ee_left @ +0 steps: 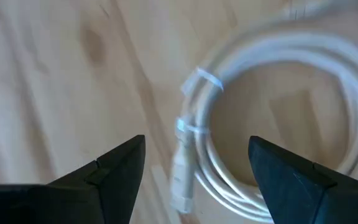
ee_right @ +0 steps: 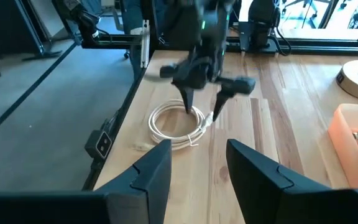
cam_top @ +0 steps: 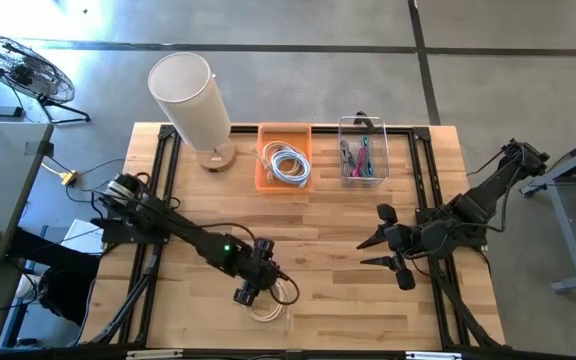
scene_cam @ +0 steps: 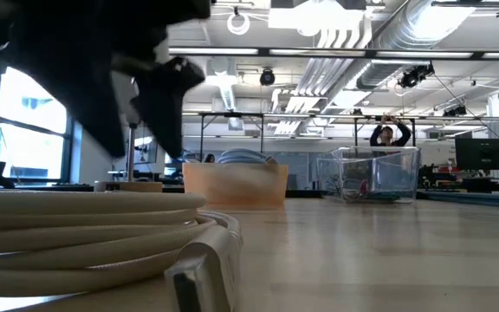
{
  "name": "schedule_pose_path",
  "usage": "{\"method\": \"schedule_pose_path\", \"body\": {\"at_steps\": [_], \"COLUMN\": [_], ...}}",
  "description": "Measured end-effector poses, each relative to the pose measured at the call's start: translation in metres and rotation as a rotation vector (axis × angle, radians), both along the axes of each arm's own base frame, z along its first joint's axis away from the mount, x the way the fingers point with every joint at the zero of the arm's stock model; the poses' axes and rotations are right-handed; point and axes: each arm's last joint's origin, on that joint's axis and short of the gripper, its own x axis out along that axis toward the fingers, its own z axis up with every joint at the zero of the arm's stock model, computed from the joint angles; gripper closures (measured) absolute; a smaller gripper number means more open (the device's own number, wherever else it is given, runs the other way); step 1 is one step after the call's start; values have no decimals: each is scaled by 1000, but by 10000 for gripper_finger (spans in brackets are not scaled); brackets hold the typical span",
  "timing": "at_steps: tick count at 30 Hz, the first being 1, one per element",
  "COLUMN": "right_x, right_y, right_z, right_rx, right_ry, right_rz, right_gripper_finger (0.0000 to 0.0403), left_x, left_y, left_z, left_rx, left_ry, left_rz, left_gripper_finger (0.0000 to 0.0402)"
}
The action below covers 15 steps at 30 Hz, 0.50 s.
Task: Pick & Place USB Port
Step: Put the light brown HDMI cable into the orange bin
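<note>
Lying coiled on the wooden desk point(cam_top: 338, 280) near its front edge: white USB cable point(cam_top: 271, 303), connector end tied alongside the loop. Hovering just above that coil, left tool point(cam_top: 252, 290), fingers point(ee_left: 114, 171) spread wide and holding nothing, straddling the coil's edge and plug. Waiting well apart over the desk's right side, right tool point(cam_top: 380, 243), only partly open, empty. Sitting at the far edge: orange bin point(cam_top: 284, 180) holding another white cable, clear bin point(cam_top: 362, 150) beside it.

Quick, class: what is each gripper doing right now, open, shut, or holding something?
Left gripper: open, empty, poised over the coiled white cable.
Right gripper: open, empty, waiting at the table's right side.
</note>
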Motion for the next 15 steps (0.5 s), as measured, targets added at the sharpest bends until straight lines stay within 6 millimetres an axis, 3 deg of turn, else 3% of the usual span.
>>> {"method": "schedule_pose_path", "body": {"at_steps": [15], "right_x": [2], "right_y": [2], "right_z": [5], "right_rx": [46], "right_ry": [-48], "right_rz": [13], "right_gripper_finger": [257], "left_x": [9], "left_y": [-7], "left_z": [-53], "left_rx": [-30], "left_ry": [182], "left_rz": [71], "left_gripper_finger": [121]}}
